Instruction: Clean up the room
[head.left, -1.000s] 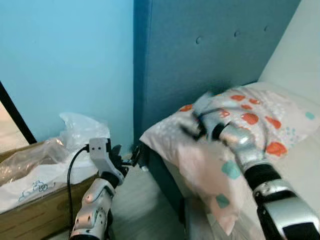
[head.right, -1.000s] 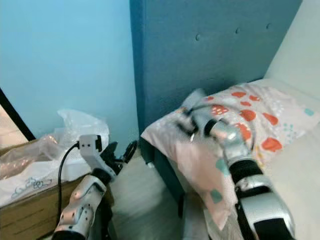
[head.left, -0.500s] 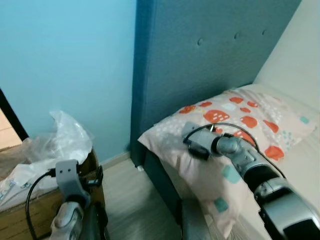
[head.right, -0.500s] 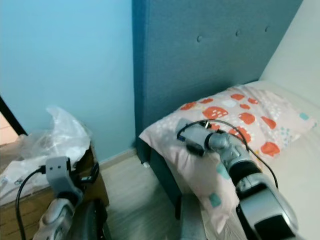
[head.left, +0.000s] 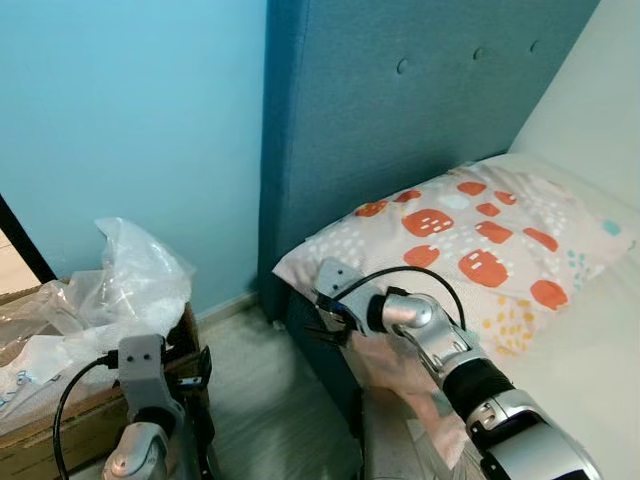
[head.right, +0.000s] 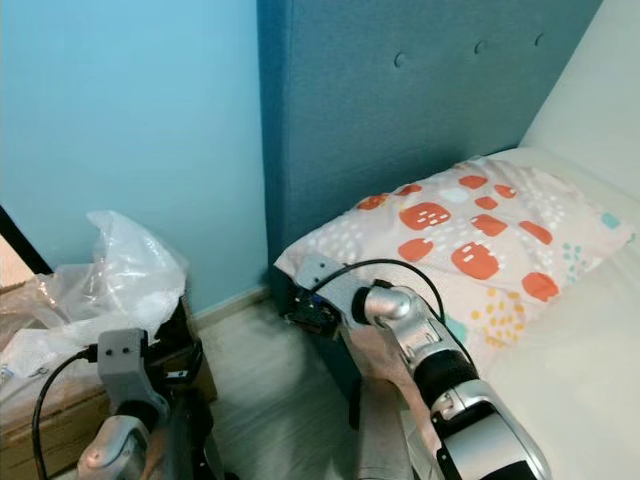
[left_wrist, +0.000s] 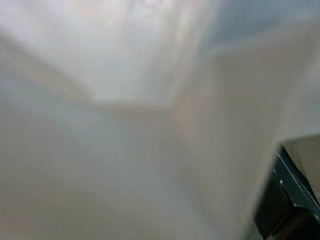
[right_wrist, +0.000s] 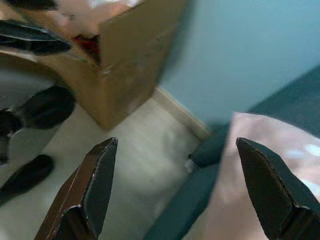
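From the head views, the right gripper (head.left: 325, 325) has come off the pillow (head.left: 470, 245) and now sits at the pillow's front corner, over the bed (head.right: 590, 360) edge, fingers parted and empty; a second ago it lay on top of the pillow. The pillow rests flat against the headboard (head.left: 400, 130), but it still hangs over the bed's side edge, so the placement step is not complete. The left gripper (head.left: 195, 365) hangs low beside the cardboard box (head.right: 60, 420) with its plastic bag (head.left: 130, 280); its finger state cannot be determined. The right wrist view shows both fingers (right_wrist: 87, 190) spread wide over the floor (right_wrist: 120, 150). The left wrist view is blurred.
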